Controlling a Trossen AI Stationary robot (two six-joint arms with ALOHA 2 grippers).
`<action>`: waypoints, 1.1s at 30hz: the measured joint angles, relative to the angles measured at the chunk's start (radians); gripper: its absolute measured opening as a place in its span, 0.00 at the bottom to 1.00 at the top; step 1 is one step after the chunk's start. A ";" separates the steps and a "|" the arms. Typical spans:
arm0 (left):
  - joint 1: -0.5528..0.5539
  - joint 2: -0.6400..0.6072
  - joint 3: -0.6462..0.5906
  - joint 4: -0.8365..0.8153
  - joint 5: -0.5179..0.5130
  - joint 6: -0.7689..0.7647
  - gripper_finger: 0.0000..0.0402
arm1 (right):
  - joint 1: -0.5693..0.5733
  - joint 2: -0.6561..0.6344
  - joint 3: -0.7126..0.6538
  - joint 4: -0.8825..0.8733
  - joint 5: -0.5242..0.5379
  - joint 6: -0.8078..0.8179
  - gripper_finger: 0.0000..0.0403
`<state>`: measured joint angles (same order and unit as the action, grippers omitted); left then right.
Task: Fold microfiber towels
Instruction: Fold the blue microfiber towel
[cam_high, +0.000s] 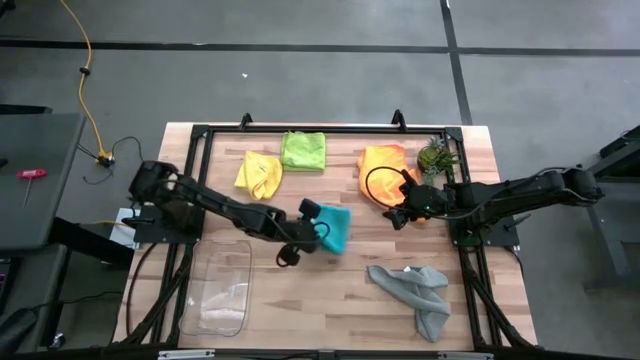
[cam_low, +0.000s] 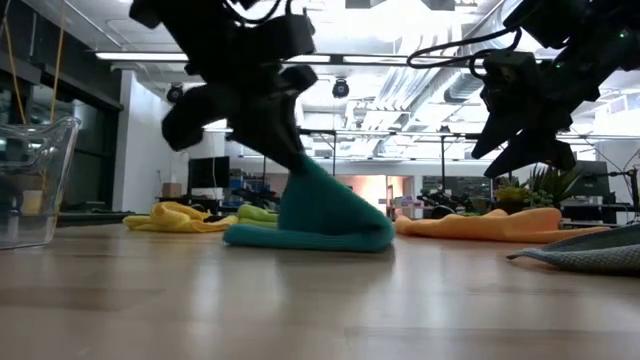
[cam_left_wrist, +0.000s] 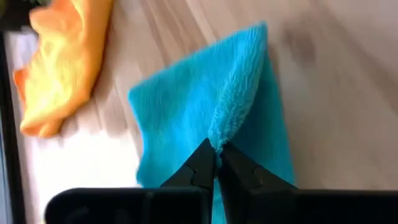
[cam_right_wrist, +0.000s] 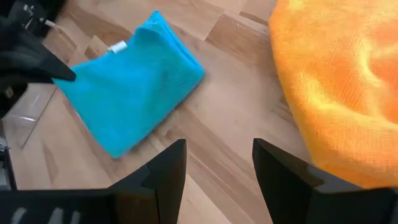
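Centrally listed: teal towel (cam_high: 332, 229), mid-table, one edge pinched and lifted by the clenched left gripper (cam_left_wrist: 216, 158). Step in hand is judged to be its fold; next, the raised edge is to be carried over and laid flush. Orange towel (cam_high: 381, 166) lies just beside the right gripper (cam_right_wrist: 217, 163), held unclenched and empty. Yellow towel (cam_high: 259, 173), lime towel (cam_high: 303, 150), grey towel (cam_high: 414, 291) are noted apart.

Three towels (cam_high: 303, 151) line the desk's (cam_high: 330, 300) far edge, plant (cam_high: 436, 155) at their right; a fourth mid-desk, fifth front right, tray (cam_high: 222, 290) front left.
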<state>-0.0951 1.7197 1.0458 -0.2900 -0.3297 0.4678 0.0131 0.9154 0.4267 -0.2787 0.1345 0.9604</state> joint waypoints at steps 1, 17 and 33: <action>0.003 -0.013 -0.001 -0.032 -0.013 0.010 0.01 | 0.000 0.000 0.000 -0.001 0.002 0.001 0.44; 0.072 0.094 -0.002 -0.192 -0.004 -0.027 0.02 | 0.000 0.000 0.000 -0.008 0.003 0.030 0.44; 0.131 0.063 -0.001 -0.278 0.091 -0.055 0.35 | 0.000 0.000 0.000 -0.009 0.002 0.034 0.44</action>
<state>0.0356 1.7825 1.0453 -0.5677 -0.2389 0.4129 0.0128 0.9154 0.4267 -0.2879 0.1368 0.9940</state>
